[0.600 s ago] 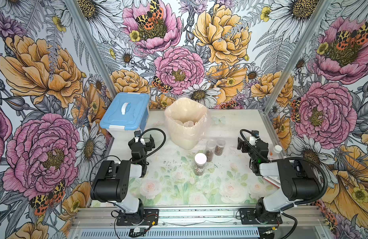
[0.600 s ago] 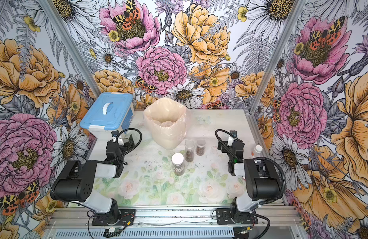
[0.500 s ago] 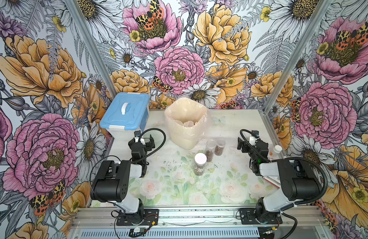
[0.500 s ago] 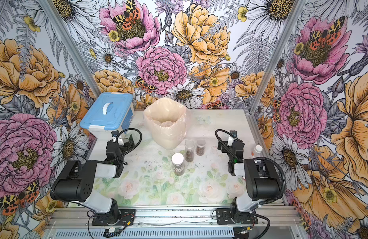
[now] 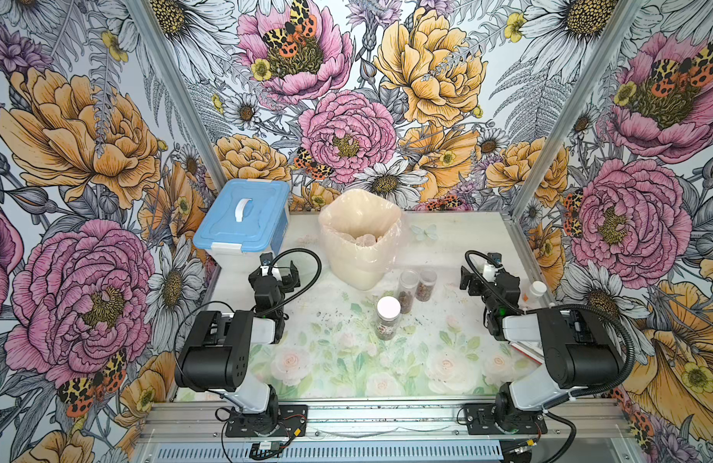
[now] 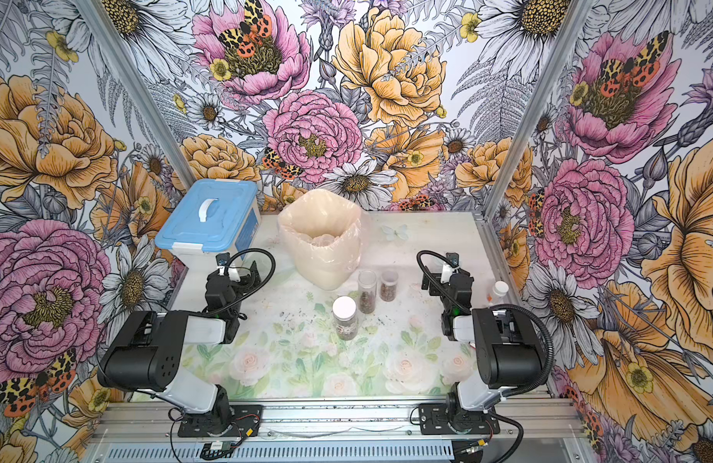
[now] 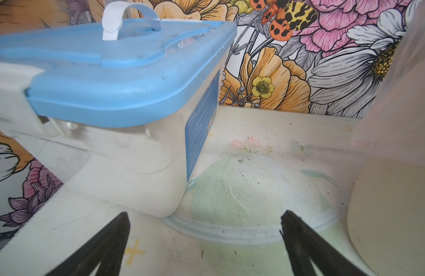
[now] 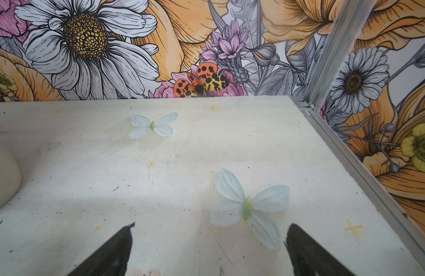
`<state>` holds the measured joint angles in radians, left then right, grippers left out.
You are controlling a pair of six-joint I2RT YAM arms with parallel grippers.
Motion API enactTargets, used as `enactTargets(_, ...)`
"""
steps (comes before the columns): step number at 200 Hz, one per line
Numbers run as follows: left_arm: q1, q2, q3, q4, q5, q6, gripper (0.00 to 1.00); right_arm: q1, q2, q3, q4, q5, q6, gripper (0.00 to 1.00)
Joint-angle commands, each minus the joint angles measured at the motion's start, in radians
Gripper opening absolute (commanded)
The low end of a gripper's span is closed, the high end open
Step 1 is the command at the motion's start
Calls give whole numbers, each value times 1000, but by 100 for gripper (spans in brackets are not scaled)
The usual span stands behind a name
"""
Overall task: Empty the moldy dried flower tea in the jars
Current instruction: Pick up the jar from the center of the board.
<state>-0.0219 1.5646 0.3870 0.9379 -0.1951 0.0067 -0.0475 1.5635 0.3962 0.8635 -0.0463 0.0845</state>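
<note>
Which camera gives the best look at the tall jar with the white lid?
Both top views: the lidded jar stands whole and unblocked, lid and label showing. Neither wrist view shows it; the left faces the blue-lidded box, the right the tabletop.

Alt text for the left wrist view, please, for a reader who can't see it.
The left pincer hangs open and empty over the pale table. Ahead stand a clear box with a blue lid and a cream bin lined with a plastic bag, before flowered wallpaper.
</note>
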Motion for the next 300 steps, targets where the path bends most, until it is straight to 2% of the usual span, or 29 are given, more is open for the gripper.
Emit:
enactTargets(1,9,-18,-8,-7,-21,-11,99,-9,-24,0,6,9,1,99)
enactTargets(53,13,-18,-8,-8,13,-11,99,-9,-25,0,6,13,-1,100)
enactTargets(68,13,-21,-11,-3,14,-11,99,-7,-34,-3,4,50,14,99)
enactTargets(80,12,-45,-8,-25,-2,-14,99,-8,-69,-8,-18,91,29,96)
enactTargets(91,8,-97,-6,-73,-7,-13,99,-6,-118,-7,-62,108,28,90)
enactTargets(98,5,-140,2,-125,-7,-12,99,-5,-158,-5,-100,120,32,87)
enactTargets(106,0,-192,20,-209,-64,-19,99,-6,-213,2,-159,131,35,86)
enactTargets(120,-8,-274,71,-394,-110,-32,99,-6,-314,24,-262,143,70,92)
enactTargets(143,-41,-412,127,-620,-175,-70,99,0,-432,75,-391,89,127,95)
enactTargets(163,-62,-533,166,-786,-167,-155,99,17,-499,172,-568,35,168,99)
enactTargets(186,-91,-668,216,-976,-86,-253,99,73,-557,294,-758,-38,189,99)
enactTargets(212,-150,-795,257,-1167,-6,-336,99,157,-574,454,-986,-134,191,99)
enactTargets(236,-243,-885,253,-1252,59,-378,99,236,-573,537,-1109,-213,214,95)
enactTargets(267,-427,-927,218,-1259,6,-412,99,375,-515,629,-1263,-174,186,94)
enactTargets(282,-501,-902,213,-1258,-40,-407,99,449,-479,679,-1332,-153,160,93)
enactTargets(300,-561,-852,217,-1247,-22,-401,99,529,-438,743,-1420,-123,124,93)
